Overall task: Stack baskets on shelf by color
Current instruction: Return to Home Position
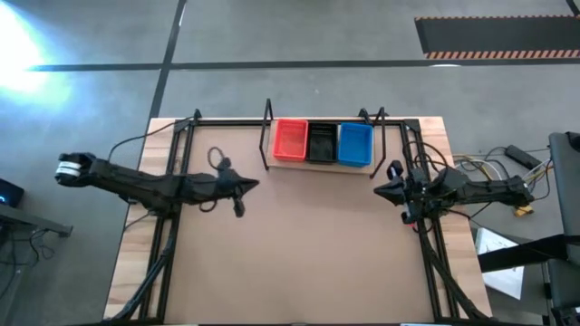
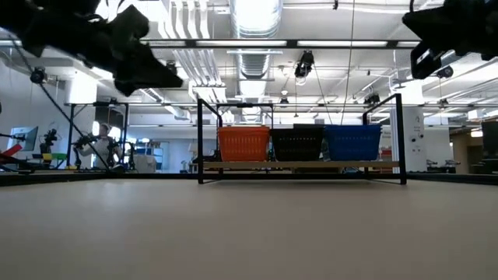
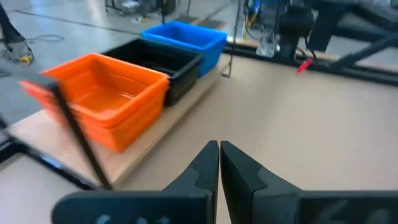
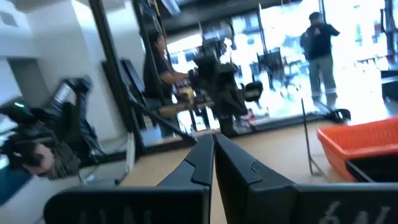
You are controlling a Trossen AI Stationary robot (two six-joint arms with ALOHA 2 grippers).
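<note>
Smooth tabletop [image 1: 299, 254], wooden shelf [image 2: 299, 165], perforated baskets [image 2: 299, 144]

orange basket [image 4: 359, 144] cut off, blurred, perhaps stacked

A: Classify the site.
B: Robotics lab in an open industrial hall.
A: State the indicators.
B: Exposed ceiling ducts [image 2: 257, 19] and strip lights [image 2: 350, 43] overhead. Bare concrete floor [image 1: 317, 36] with a hazard-striped mat [image 1: 494, 36]. Loose cables [image 1: 489, 163] beside the desk [image 1: 299, 263]. Two dark robot arms [image 1: 172, 186] mounted at the desk. A monitor [image 2: 23, 140] and equipment stands [image 2: 74, 132] behind, with a person [image 2: 101, 140] standing among them
</note>
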